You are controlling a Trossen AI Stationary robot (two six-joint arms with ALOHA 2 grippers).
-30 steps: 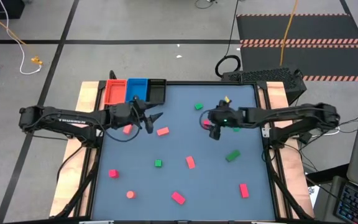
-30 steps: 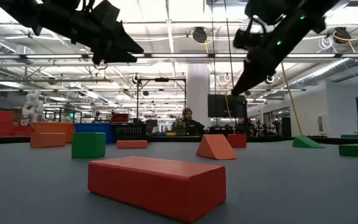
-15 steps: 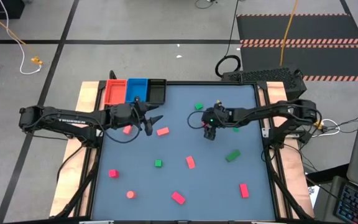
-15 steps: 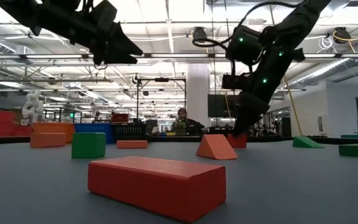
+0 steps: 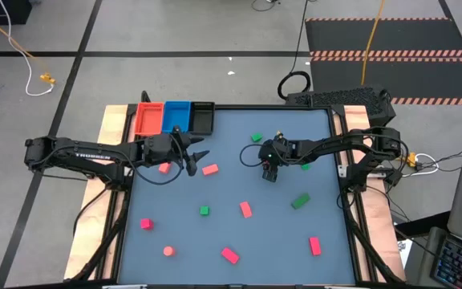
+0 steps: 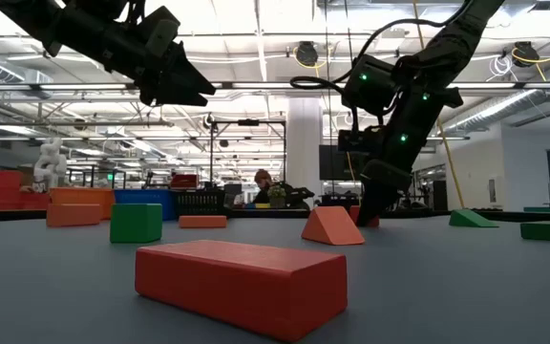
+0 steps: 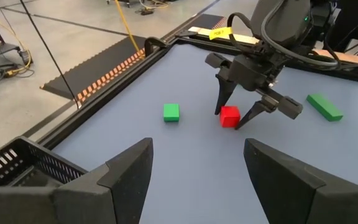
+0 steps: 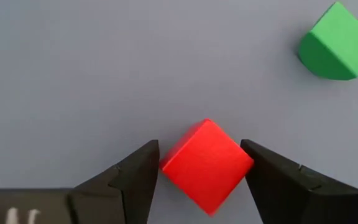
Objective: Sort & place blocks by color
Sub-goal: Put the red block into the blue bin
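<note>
My right gripper (image 5: 268, 167) is open and low over the table's middle, pointing down. Its fingers stand on either side of a red cube (image 8: 207, 165) that rests on the table; the left wrist view shows the same cube (image 7: 229, 116) between them. A green cube (image 7: 171, 112) and a green wedge (image 8: 337, 42) lie nearby. My left gripper (image 5: 197, 154) hovers open above the table's left part, near a pink block (image 5: 164, 167) and a salmon block (image 5: 209, 169). More green, pink and salmon blocks are scattered toward the near edge. My right gripper comes at the red cube from above, one finger (image 8: 138, 177) at each of two opposite corners (image 8: 166, 165), with the cube flat on the table. Whether the fingers touch those corners, I cannot tell.
Red tray (image 5: 147, 118), blue tray (image 5: 176, 115) and black tray (image 5: 202, 115) stand side by side at the far left corner. Loose blocks include a green bar (image 5: 300, 201), a salmon bar (image 5: 245, 209) and a pink bar (image 5: 315, 245). A person shows far behind in the low view.
My right gripper has come down from well above the table and shifted slightly toward the left edge, ending with its open fingers around the red cube. The cube has stayed where it was.
</note>
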